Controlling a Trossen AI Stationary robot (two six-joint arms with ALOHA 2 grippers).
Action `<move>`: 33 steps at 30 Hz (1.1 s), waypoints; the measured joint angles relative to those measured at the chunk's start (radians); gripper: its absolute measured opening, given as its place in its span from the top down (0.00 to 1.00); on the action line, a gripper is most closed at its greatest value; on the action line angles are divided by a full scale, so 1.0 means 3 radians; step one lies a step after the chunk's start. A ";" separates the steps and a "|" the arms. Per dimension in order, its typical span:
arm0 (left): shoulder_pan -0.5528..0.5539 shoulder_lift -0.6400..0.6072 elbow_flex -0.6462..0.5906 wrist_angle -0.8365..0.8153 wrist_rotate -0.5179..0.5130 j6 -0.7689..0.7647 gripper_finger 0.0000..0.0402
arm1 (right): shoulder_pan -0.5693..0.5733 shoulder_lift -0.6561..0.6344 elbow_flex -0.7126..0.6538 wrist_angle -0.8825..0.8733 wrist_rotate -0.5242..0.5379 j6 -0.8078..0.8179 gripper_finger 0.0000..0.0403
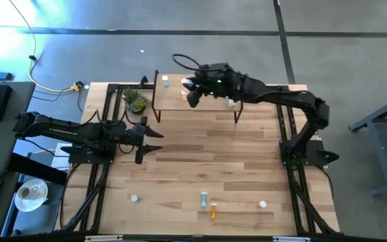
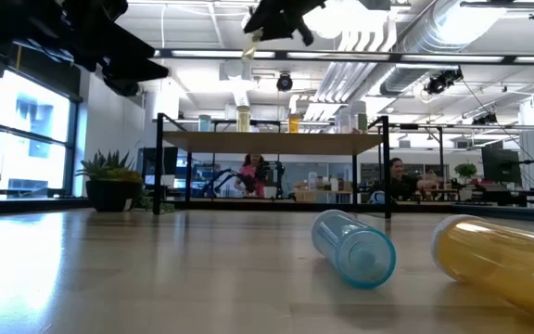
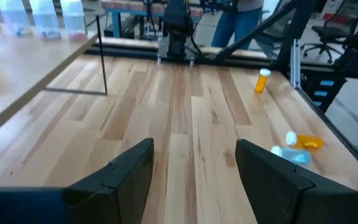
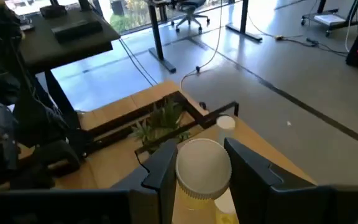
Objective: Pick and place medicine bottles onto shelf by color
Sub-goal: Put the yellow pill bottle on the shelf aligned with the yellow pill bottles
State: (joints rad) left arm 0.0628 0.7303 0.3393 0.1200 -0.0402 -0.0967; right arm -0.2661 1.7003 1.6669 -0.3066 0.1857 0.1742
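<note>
The shelf (image 1: pixel 197 101) stands at the table's far middle, with several bottles upright on it (image 2: pixel 243 118); a blue one (image 1: pixel 165 81) is at its left end. My right gripper (image 1: pixel 192 92) hovers above the shelf's left half, shut on a yellow bottle with a white cap (image 4: pixel 202 167). My left gripper (image 1: pixel 154 141) is open and empty over the table's left middle; it also shows in the left wrist view (image 3: pixel 194 168). Near the front edge a blue bottle (image 1: pixel 204 198) and an orange one (image 1: pixel 213 212) lie on their sides. My right gripper pinches the yellow bottle between its two fingers (image 4: pixel 163 165), which sit on opposite sides at the white cap (image 4: pixel 185 171). The fingers slant down from above. The bottle is lifted clear of the shelf, its cap toward the wrist and its yellow body (image 4: pixel 194 198) below.
A green potted plant (image 1: pixel 135 101) stands just left of the shelf. Two more bottles stand near the front edge (image 1: pixel 134 198) (image 1: pixel 263 204). The table's middle (image 1: pixel 207 151) is bare wood. People sit in the room beyond the table (image 2: pixel 248 172).
</note>
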 joint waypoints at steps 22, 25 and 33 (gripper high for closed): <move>0.0000 0.0001 0.0000 -0.0058 0.0008 -0.0015 0.46 | 0.0001 0.0822 0.0441 -0.0596 0.0039 0.0090 0.74; 0.0001 0.0001 0.0000 -0.0059 0.0008 -0.0015 0.46 | 0.0012 0.0841 0.0441 -0.0694 0.0038 0.0098 0.74; 0.0001 0.0001 0.0000 -0.0059 0.0007 -0.0015 0.46 | 0.0048 0.0853 0.0441 -0.0757 0.0152 0.0101 0.74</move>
State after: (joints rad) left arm 0.0631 0.7307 0.3393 0.1024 -0.0381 -0.1013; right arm -0.2516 1.9564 1.7992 -0.5337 0.2314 0.2047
